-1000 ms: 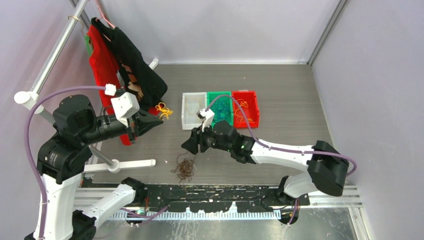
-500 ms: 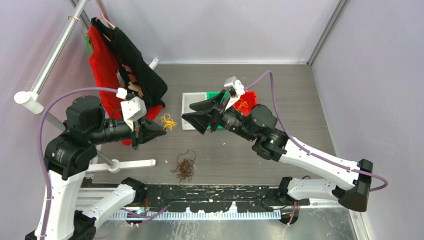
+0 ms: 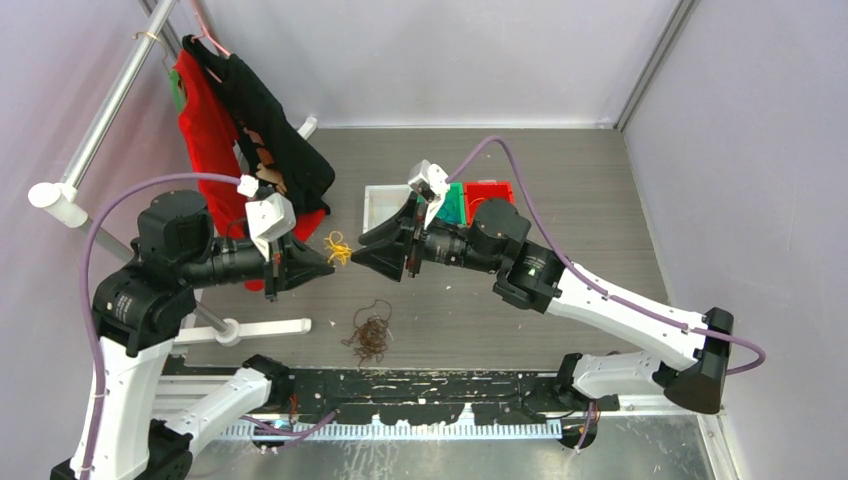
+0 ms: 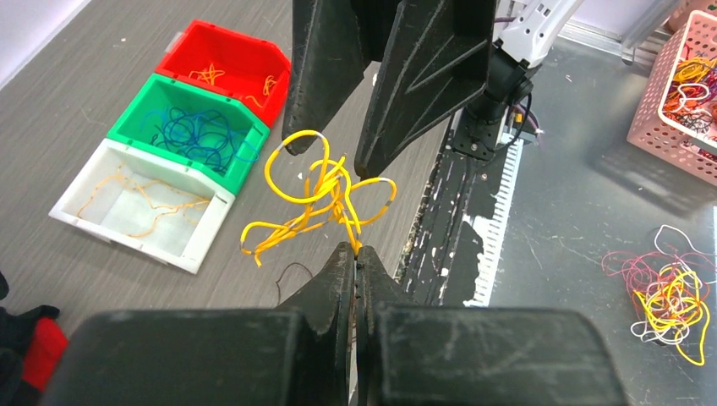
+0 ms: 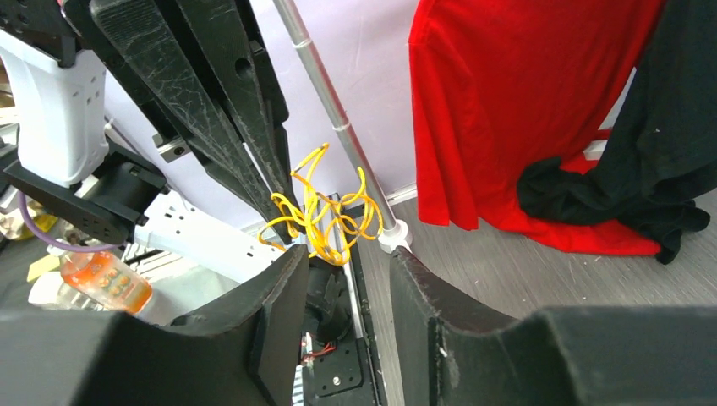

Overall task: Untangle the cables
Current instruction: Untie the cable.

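Note:
My left gripper [image 3: 326,262] [image 4: 356,252] is shut on a small yellow tangle of cables [image 3: 338,246] [image 4: 321,199] [image 5: 325,216] and holds it up above the table. My right gripper [image 3: 360,250] [image 5: 348,251] [image 4: 328,159] faces it, open. Its two fingertips are at the tangle's far loops, one on each side, and the jaws are not closed on them. A second tangle of dark brown cables [image 3: 372,335] lies on the table near the front edge, below both grippers.
White [image 3: 383,205], green [image 3: 455,195] and red [image 3: 490,190] bins stand behind the right gripper, each holding loose strands. A rack with red and black garments [image 3: 215,120] stands at the left, its foot [image 3: 230,330] on the table. Off the table are a pink basket [image 4: 685,80] and a cable pile [image 4: 672,292].
The right arm rose from low over the dark tangle, swung up past the bins, then came left to the yellow tangle. The left gripper came down slightly, still holding the yellow tangle.

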